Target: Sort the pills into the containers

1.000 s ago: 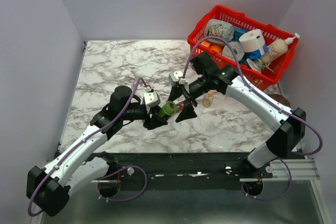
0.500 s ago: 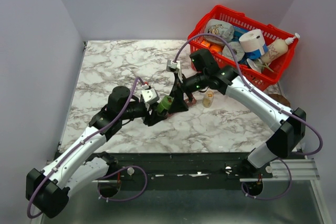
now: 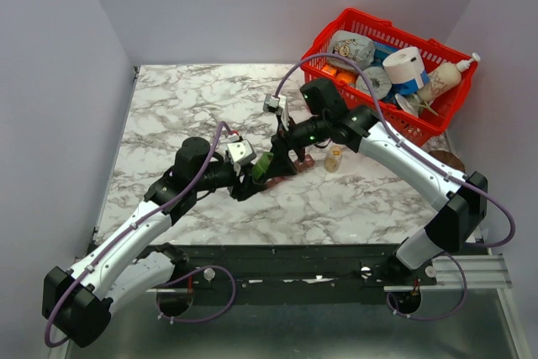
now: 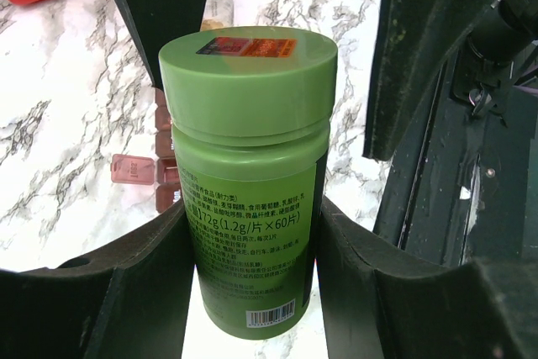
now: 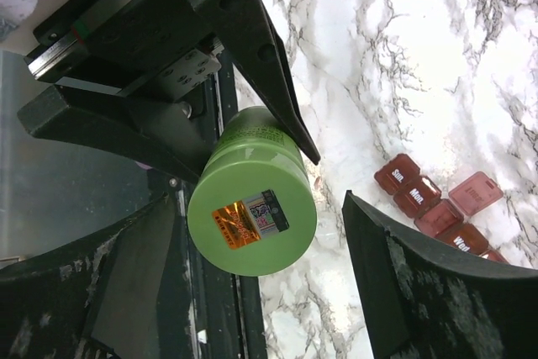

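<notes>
Your left fingers (image 4: pixel 126 292) clamp the green bottle (image 4: pixel 248 208) by its body, its cap (image 4: pixel 248 65) pointing at your right fingers (image 5: pixel 420 292). These stand apart either side of the cap, not touching. The containers (image 5: pixel 437 199) lie on the worktop (image 5: pixel 420 56) beside the bottle.

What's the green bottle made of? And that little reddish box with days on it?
The green bottle looks like smooth, faintly shiny plastic: moulded cap, printed label. The reddish pill box seems see-through tinted plastic; its lids gleam.
</notes>
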Controlling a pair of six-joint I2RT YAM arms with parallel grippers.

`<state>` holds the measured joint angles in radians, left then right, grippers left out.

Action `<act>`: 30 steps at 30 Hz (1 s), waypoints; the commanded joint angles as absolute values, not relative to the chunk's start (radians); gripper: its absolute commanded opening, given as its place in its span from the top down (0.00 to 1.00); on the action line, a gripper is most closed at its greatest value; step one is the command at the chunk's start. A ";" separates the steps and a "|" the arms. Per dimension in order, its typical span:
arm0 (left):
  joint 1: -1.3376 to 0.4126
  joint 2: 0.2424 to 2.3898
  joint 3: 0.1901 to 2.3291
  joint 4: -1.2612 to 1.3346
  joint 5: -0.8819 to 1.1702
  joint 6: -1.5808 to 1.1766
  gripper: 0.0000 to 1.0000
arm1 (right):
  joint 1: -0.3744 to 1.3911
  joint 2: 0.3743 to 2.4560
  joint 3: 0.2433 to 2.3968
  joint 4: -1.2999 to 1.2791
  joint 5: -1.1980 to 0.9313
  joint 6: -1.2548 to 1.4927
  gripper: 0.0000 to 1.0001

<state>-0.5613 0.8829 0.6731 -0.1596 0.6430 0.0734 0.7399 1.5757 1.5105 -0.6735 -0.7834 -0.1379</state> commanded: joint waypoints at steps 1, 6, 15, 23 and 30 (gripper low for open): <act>-0.561 0.884 0.699 -0.132 0.627 0.069 1.00 | 0.747 1.582 1.548 -0.657 -0.750 -0.121 0.14; -0.561 0.884 0.701 -0.140 0.627 0.071 1.00 | 0.747 1.588 1.558 -0.666 -0.767 -0.126 0.26; -0.561 0.881 0.698 -0.152 0.652 0.086 1.00 | 0.747 1.637 1.627 -0.768 -0.924 -0.265 0.61; -0.561 0.882 0.707 -0.210 0.862 0.150 1.00 | 0.755 1.616 1.643 -1.069 -1.091 -1.158 0.64; -0.561 0.893 0.709 -0.212 0.881 0.153 1.00 | 0.755 1.644 1.681 -1.024 -1.068 -1.266 0.62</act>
